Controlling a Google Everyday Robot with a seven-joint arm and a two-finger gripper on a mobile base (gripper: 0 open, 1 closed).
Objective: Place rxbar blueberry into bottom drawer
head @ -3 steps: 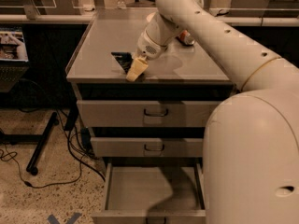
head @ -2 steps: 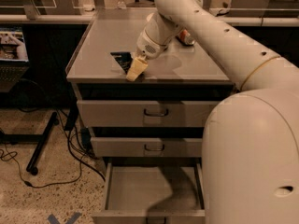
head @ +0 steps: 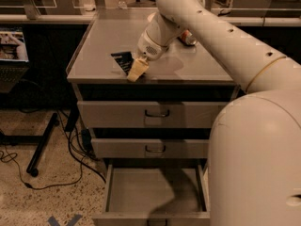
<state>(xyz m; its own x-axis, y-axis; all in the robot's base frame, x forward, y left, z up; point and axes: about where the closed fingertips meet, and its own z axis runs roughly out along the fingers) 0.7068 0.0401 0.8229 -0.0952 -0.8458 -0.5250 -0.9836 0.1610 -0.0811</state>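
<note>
The rxbar blueberry (head: 122, 60), a flat dark navy bar, lies on the grey cabinet top (head: 103, 41) near its front left. My gripper (head: 137, 70) points down at the bar's right end, close to the front edge of the top, and touches or nearly touches the bar. The bottom drawer (head: 155, 192) is pulled out below, a wide shallow grey tray with nothing in it that I can see. My arm casts a shadow on its floor.
The two upper drawers (head: 155, 114) (head: 153, 148) are shut. A can (head: 188, 37) lies on the top behind my arm. My arm and body fill the right side. A stand's leg (head: 40, 147) and cables (head: 56, 178) lie on the floor to the left.
</note>
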